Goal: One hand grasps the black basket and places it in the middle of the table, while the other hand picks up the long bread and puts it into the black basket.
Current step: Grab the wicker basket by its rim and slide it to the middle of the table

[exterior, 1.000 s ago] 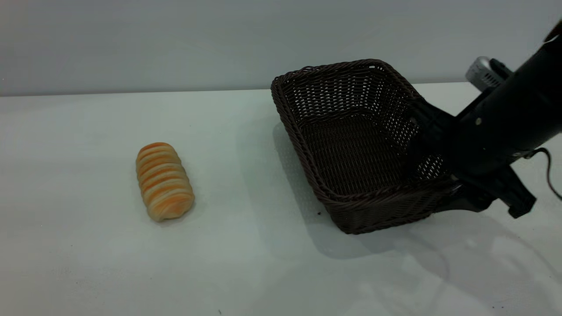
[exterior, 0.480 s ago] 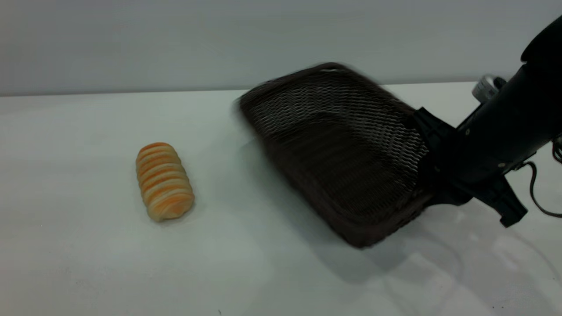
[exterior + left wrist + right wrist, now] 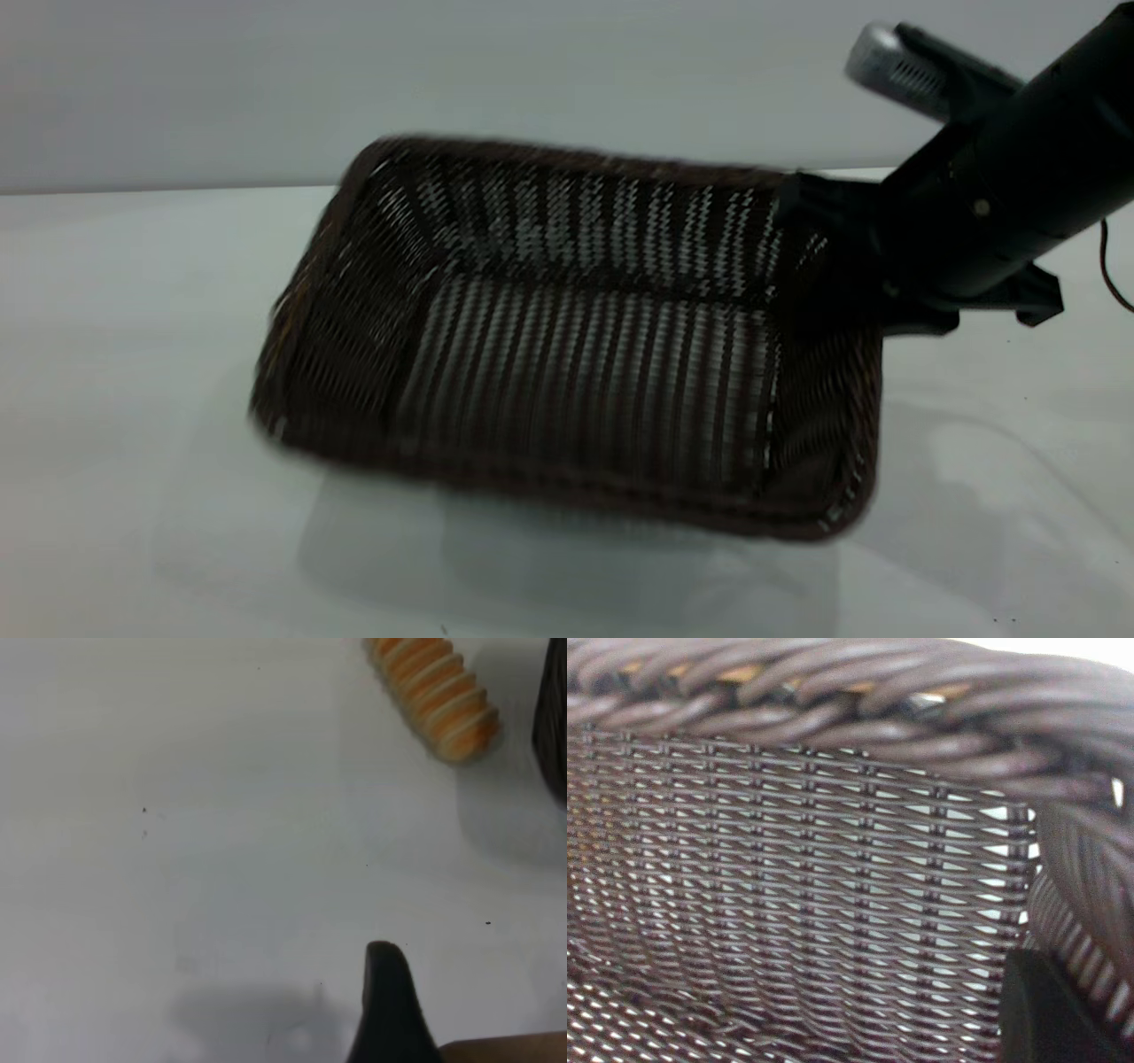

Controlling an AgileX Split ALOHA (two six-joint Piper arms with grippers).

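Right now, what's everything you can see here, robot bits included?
black basket: one, dark brown-black wicker, lifted and tilted over the middle of the table, held by its right end.
long bread: one, cream with orange stripes, lying on the table beside the basket's edge; hidden behind the basket in the exterior view.
table: one, pale grey-white.
right end effector: one, black, shut on the basket's right rim.
left end effector: one, black, only a fingertip showing above bare table.
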